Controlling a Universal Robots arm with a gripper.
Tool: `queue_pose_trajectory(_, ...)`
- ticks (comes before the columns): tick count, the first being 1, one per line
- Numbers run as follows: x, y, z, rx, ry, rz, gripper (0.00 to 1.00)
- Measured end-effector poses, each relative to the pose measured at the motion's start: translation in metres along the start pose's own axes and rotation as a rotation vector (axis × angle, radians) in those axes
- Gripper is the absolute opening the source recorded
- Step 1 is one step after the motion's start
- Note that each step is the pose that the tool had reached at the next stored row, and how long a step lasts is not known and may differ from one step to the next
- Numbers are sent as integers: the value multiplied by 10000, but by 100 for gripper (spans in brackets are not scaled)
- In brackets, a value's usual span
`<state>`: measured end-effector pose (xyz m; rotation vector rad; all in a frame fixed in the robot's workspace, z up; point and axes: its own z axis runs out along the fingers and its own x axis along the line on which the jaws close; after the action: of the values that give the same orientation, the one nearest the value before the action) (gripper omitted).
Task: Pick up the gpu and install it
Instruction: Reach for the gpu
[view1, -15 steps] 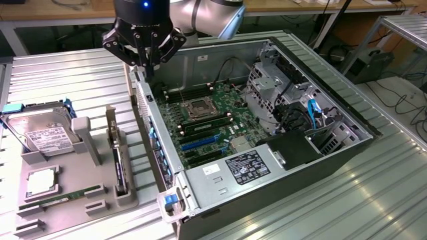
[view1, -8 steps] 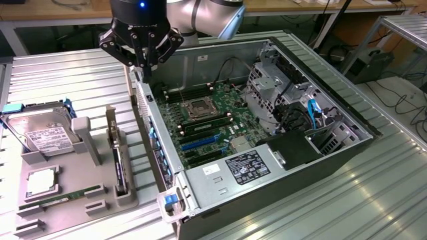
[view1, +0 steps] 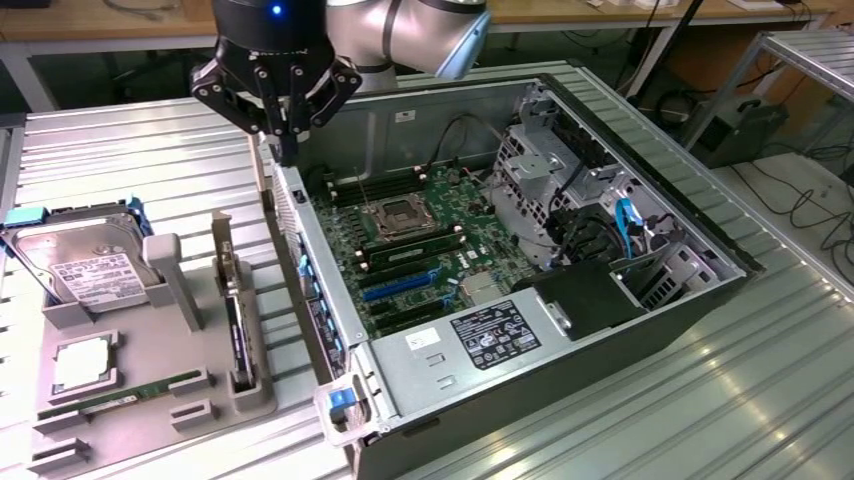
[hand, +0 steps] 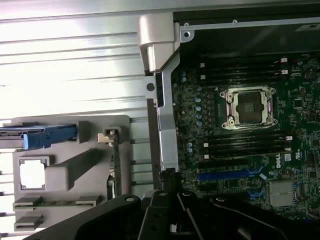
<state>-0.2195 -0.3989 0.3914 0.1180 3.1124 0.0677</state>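
Gripper (view1: 283, 145) shut, empty, above case (view1: 534, 400) wall. Gpu (view1: 238, 325) lower, nearby, edge-up in tray (view1: 140, 345). Judged light, stiff, fragile; grip top edge.

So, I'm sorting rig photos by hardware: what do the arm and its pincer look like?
The arm is made of rounded silver-grey metal segments with a pale grey-blue joint cap. The pincer is all black: a cylindrical body with a small blue light glowing near its top, and angular fingers built from hinged links.
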Motion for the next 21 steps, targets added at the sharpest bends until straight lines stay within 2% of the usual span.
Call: queue_pose_trajectory(21,114,-9,3,1,1,0,11)
